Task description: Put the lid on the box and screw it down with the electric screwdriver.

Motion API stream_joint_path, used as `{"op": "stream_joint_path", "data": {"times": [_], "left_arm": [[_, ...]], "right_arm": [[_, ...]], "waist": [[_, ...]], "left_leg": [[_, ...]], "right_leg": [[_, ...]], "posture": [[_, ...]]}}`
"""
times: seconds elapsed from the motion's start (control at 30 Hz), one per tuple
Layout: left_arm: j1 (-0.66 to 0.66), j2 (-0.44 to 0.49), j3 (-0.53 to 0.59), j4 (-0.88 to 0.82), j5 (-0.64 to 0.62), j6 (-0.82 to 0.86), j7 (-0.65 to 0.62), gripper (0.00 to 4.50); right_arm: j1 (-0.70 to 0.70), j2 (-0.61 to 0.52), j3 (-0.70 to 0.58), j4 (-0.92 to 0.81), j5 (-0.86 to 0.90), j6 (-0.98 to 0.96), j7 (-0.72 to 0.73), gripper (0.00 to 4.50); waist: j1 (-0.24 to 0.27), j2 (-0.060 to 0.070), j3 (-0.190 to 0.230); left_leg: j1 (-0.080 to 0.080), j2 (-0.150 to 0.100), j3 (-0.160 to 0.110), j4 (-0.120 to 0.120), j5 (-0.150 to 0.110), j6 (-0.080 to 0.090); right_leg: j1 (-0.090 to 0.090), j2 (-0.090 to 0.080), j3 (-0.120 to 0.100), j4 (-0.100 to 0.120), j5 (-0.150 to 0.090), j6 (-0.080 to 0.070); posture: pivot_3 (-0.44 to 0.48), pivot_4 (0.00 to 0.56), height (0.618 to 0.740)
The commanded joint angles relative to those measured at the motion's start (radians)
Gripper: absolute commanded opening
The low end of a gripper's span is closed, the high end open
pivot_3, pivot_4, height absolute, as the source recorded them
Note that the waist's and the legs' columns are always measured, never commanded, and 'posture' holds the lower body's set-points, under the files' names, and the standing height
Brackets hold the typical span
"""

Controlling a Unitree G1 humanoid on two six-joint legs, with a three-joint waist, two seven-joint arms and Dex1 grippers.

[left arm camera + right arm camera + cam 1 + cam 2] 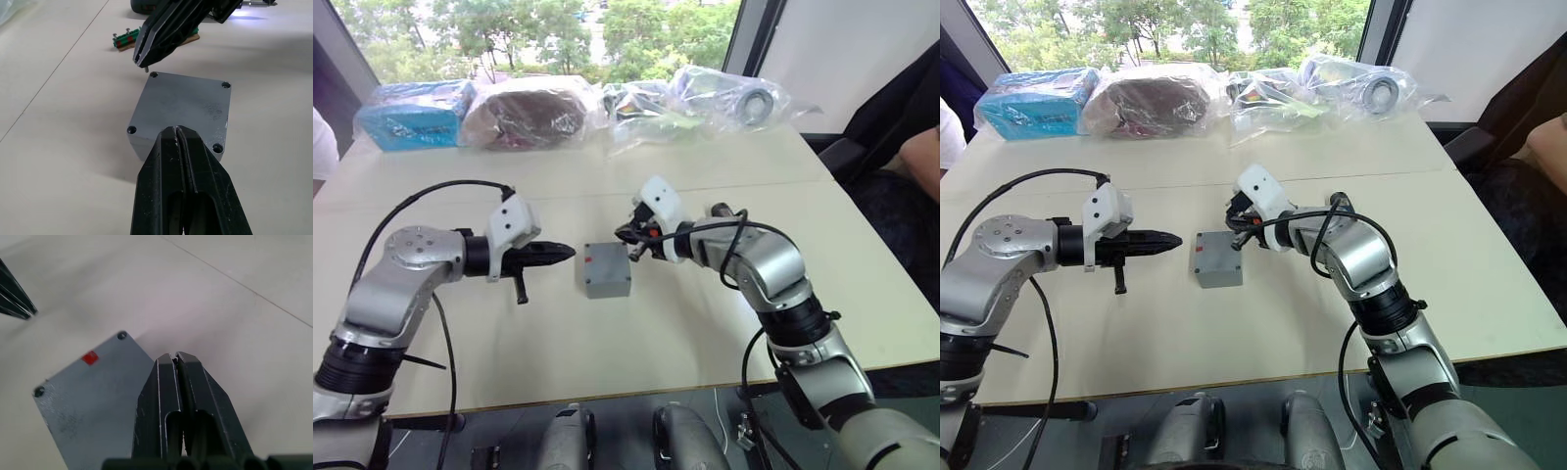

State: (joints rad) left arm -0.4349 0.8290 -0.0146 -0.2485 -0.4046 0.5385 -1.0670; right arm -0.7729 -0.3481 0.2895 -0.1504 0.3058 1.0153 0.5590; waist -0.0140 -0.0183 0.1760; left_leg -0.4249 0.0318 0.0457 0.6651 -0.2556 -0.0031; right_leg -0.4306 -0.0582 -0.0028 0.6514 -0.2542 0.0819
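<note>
The grey lid (181, 105) lies flat on the box (607, 285) at the table's middle, with a dark hole at each corner and a small red mark (89, 358). My left gripper (570, 253) is shut and empty, its tip just left of the box. My right gripper (142, 58) hovers over the lid's far corner hole, shut on a small screw (146, 69) that pokes out below its tip. Beyond it on the table, the electric screwdriver (258, 3) shows its metal bit and a white glow.
Small green-and-brown blocks (124, 39) lie just right of the box. Plastic-wrapped packages (529, 108) and a blue pack (411, 113) line the table's far edge. A person's arm (920, 157) rests at the far right. The table's front edge (607, 397) runs well below the box.
</note>
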Motion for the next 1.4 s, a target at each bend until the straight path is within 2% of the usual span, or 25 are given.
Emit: {"op": "stream_joint_path", "data": {"times": [0.03,1.1,1.23,1.4], "left_arm": [[-0.004,0.008,0.019,-0.034,-0.009,-0.010,0.002,0.00],[-0.020,-0.006,0.007,-0.041,-0.012,0.001,0.010,0.00],[-0.021,-0.010,0.006,-0.047,-0.016,0.003,0.010,0.00],[-0.026,-0.014,0.004,-0.046,-0.018,0.005,0.008,0.00]], "right_arm": [[0.001,-0.013,-0.005,-0.014,-0.008,-0.018,0.013,0.02],[0.035,-0.021,0.025,0.052,-0.050,-0.068,0.065,0.02],[0.038,-0.022,0.023,0.049,-0.055,-0.071,0.067,1.09],[0.034,-0.041,0.007,0.024,-0.051,-0.056,0.074,3.13]], "waist": [[0.001,0.000,0.000],[0.000,0.000,0.000],[0.000,0.000,0.000],[0.000,0.000,0.000]], "left_leg": [[0.000,0.000,0.000,0.000,0.000,0.000],[0.000,0.000,0.000,0.000,0.000,0.000],[0.000,0.000,0.000,0.000,0.000,0.000],[0.000,0.000,0.000,0.000,0.000,0.000]], "right_leg": [[0.000,0.000,0.000,0.000,0.000,0.000],[0.000,0.000,0.000,0.000,0.000,0.000],[0.000,0.000,0.000,0.000,0.000,0.000],[0.000,0.000,0.000,0.000,0.000,0.000]], "posture": [[0.000,0.150,0.740],[0.000,0.150,0.740],[0.000,0.150,0.740],[0.000,0.150,0.740]]}}
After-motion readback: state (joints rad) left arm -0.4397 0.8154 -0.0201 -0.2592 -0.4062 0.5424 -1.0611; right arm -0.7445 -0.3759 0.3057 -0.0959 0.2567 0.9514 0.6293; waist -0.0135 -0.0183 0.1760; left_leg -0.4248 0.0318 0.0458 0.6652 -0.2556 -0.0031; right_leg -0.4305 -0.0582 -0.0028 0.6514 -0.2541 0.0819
